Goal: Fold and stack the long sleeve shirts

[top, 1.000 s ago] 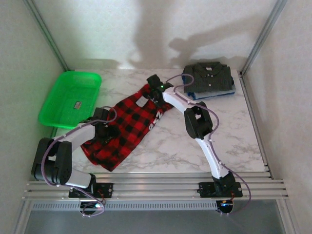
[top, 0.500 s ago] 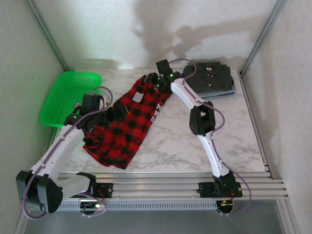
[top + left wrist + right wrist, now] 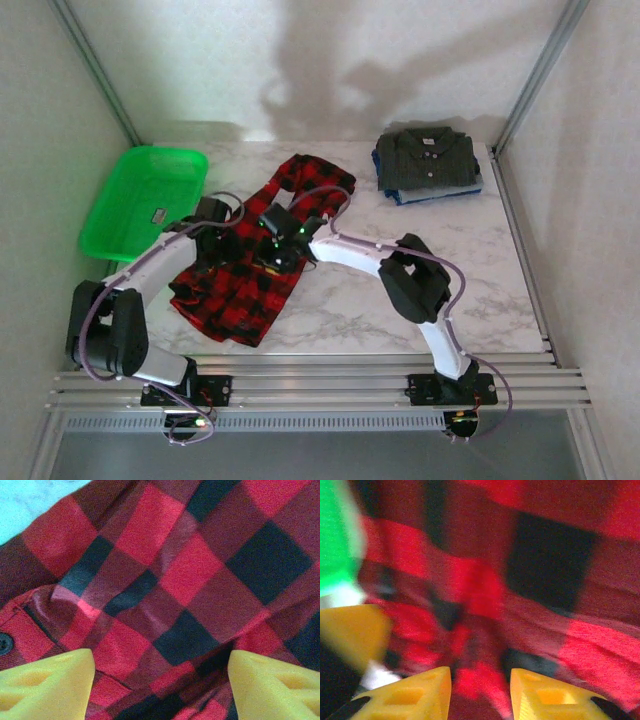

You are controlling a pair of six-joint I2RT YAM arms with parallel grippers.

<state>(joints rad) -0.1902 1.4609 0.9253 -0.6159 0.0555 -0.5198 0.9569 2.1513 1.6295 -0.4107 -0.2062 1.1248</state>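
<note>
The red-and-black plaid shirt [image 3: 262,262] lies spread on a slant across the marble table [image 3: 470,270], its far end near the back [image 3: 318,176]. My left gripper [image 3: 222,240] is low over its left part. Its yellow fingers [image 3: 47,680] stand wide apart, with flat plaid cloth [image 3: 165,575] under them. My right gripper [image 3: 284,246] is over the shirt's middle, close beside the left one. Its fingers [image 3: 422,695] stand a narrow gap apart with a ridge of plaid [image 3: 480,680] between them, blurred. A folded dark collared shirt [image 3: 428,158] rests on a blue garment [image 3: 440,192] at the back right.
A green plastic basket [image 3: 110,215] sits at the back left, close to the left arm; its green wall [image 3: 335,535] shows beside the right gripper. Metal frame posts [image 3: 95,70] rise at both back corners. Bare marble lies to the right of the plaid shirt.
My right gripper has left the shirt's far end and swung down to its middle, next to the left gripper. The left arm has risen a little. The shirt's far end now lies on the table.
</note>
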